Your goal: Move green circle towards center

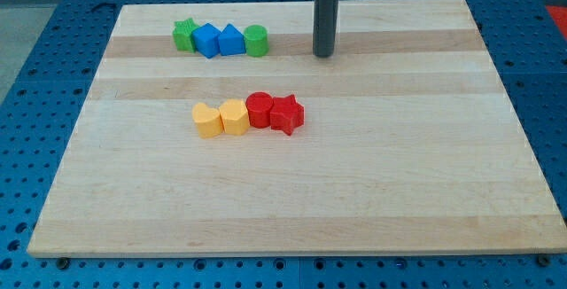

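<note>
Eight blocks on the desk; no fingers here, just my tip (323, 54). Green circle (256, 40) sits left of it, touching a blue block (231, 40). Looks light, rigid, slidey: push its top edge

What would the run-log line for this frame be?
tip: right of green circle, apart | circle: right end of top row beside blue triangle | contact: none | progress: not started
</note>
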`<state>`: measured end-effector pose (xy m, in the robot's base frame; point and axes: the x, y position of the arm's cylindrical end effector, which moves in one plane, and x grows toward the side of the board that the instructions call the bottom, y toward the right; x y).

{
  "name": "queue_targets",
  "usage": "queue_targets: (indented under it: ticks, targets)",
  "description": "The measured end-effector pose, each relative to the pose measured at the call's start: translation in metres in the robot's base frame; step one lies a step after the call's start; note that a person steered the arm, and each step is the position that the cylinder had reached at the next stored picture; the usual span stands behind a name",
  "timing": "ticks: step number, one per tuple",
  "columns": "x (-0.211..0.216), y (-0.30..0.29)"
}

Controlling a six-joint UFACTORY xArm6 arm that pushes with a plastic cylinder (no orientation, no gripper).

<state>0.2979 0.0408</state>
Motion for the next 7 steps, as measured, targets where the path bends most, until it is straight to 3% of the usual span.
queue_targets:
  ticks: [1,2,3,5,7]
  targets:
    - [-0.038,-0.009]
    - [-0.047,-0.067]
    - [-0.039,-0.114]
    - [0.019,-0.119]
    - [0.019,-0.119]
